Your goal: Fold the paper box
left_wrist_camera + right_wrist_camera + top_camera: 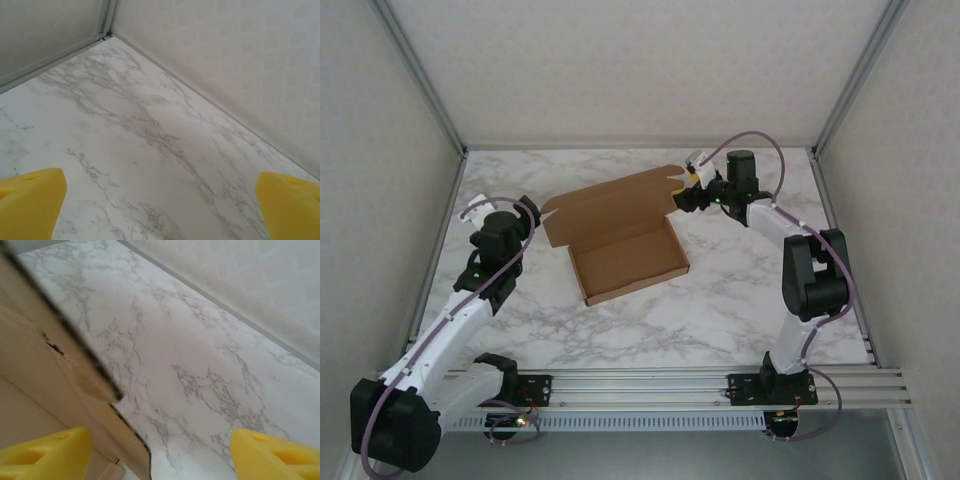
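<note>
- Marble-patterned worktop (740, 300) carries the task's thing, closed in by pale walls (650, 70) on three sides, with metal frame posts (420, 75) in the far corners.
- A metal rail (650, 385) along the near edge holds both arm bases, and a purple cable (760, 138) loops over the right arm.
- Nothing else lies on the marble near the box; the two arms are what stands close to it.
- The paper box (625, 245) sits left of centre, turned a little askew.
- It is plain brown cardboard: a shallow tray with low walls standing, and a wide lid panel rising behind it toward the far wall, with small tabs at both ends.
- The left tool (532, 212) hovers just beside the lid's left tab; whether it touches cannot be told from above.
- The right tool (690, 180) is at the lid's far right corner.
- From the left wrist, the yellow fingertips (30, 200) stand wide apart over bare marble and the wall corner: this tool is released and grasps nothing.
- From the right wrist, the cardboard shows close up along the left, with a dark edge and a ragged crease. This tool's fingers are also spread, one low over the cardboard and one over marble, clamping nothing.
</note>
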You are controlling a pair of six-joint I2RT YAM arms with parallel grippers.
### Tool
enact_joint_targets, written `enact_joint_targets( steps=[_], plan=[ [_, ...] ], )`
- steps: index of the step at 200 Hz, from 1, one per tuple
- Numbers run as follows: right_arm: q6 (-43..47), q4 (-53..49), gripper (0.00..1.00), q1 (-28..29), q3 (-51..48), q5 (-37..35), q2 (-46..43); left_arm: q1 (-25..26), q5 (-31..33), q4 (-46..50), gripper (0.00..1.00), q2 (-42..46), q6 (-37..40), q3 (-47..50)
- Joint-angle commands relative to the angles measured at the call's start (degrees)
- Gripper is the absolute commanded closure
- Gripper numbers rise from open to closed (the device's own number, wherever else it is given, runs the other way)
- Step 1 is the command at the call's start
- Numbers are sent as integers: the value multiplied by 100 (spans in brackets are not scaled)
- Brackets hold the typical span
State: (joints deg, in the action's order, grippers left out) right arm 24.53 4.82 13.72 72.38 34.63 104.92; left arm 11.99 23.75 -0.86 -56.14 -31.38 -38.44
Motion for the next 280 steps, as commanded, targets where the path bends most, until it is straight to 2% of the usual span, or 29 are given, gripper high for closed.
enact_joint_targets(
  steps=[1,46,89,121,133,146,185,201,235,280],
  plan=[
    [304,-406,28,-53,408,654,235,-130,224,-194,3,-141,-186,-178],
    [473,-820,37,-23,756,1180,525,-317,-44,-430,4,-601,-289,-225],
    [588,-987,52,61,853,1038,575,-492,-337,-710,3,-943,-447,-252],
    [570,-736,72,162,586,636,408,-684,-1089,-1102,2,-1344,-856,-179],
    [540,-649,76,217,470,484,332,-723,-1353,-1266,2,-1494,-928,-156],
    [535,-589,84,289,355,242,237,-740,-1559,-1367,1,-1652,-995,-186],
    [452,-304,95,471,-63,-325,-105,-752,-2365,-1856,1,-1966,-1154,-141],
    [387,-205,100,623,-174,-890,-242,-754,-2546,-2178,1,-1951,-1242,-65],
    [-251,-47,100,1062,-236,-2216,-367,-749,-2664,-2329,1,-1836,-1429,119],
    [-1284,-60,100,2047,97,-4705,-116,-743,-2735,-2379,1,-1789,-1638,292]
  ],
)
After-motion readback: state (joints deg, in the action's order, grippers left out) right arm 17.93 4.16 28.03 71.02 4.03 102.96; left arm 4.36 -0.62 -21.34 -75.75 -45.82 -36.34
